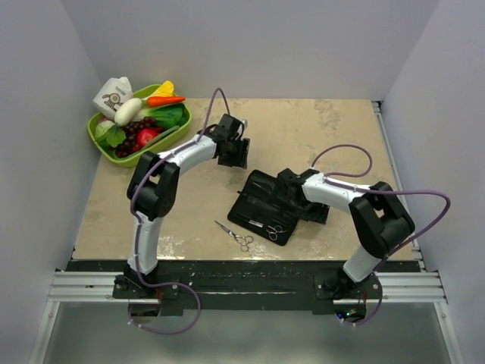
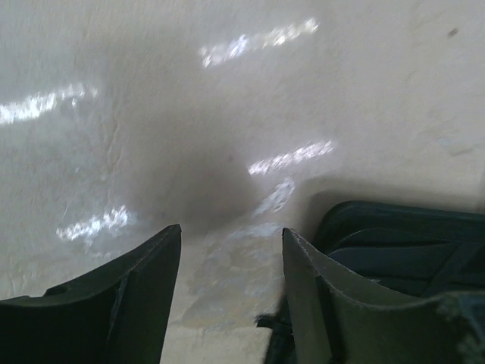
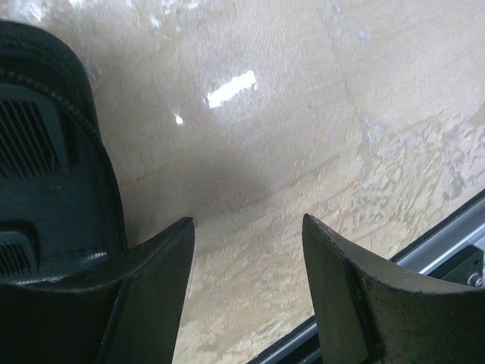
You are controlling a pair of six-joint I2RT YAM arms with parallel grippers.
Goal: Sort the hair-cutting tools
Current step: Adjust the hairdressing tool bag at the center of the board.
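Note:
One pair of slim silver scissors (image 1: 236, 237) lies on the bare table near the front edge, left of the case. A second pair (image 1: 274, 231) rests on the near corner of the open black case (image 1: 261, 203). My left gripper (image 1: 233, 152) (image 2: 231, 227) is open over bare table just beyond the case's far left corner, nothing between its fingers. The case's edge (image 2: 409, 243) shows to its right. My right gripper (image 1: 284, 184) (image 3: 246, 218) hangs open and empty by the case (image 3: 45, 152), where a ribbed black strip (image 3: 26, 140) shows.
A green tray (image 1: 176, 137) of toy fruit and vegetables, with a small carton (image 1: 114, 95), stands at the far left corner. White walls close in three sides. The metal rail (image 3: 447, 243) of the table's front edge shows in the right wrist view.

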